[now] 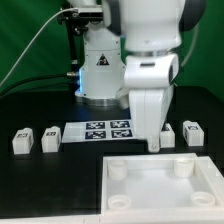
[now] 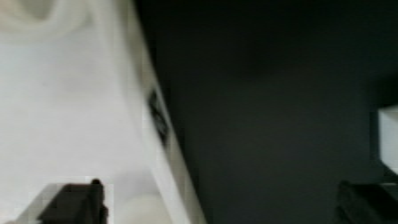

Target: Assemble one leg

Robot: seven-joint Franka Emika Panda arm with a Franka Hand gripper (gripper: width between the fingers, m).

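Several legs, small white blocks with black tags, stand in a row on the dark table: two at the exterior view's left (image 1: 22,141) (image 1: 50,138) and two at its right (image 1: 168,133) (image 1: 193,133). My gripper (image 1: 154,145) hangs low over the table just beside the nearer right leg, between it and the white tray (image 1: 107,130). In the wrist view the gripper (image 2: 217,206) is open and empty, its dark fingertips (image 2: 71,204) wide apart. A white object (image 2: 388,135) shows at the frame edge; I cannot tell whether it is a leg.
The large white square tray-like piece (image 1: 160,185) with round corner sockets lies in front of the gripper; a broad white surface (image 2: 63,110) with a dark tag on its edge fills one side of the wrist view. The robot base (image 1: 100,65) stands behind.
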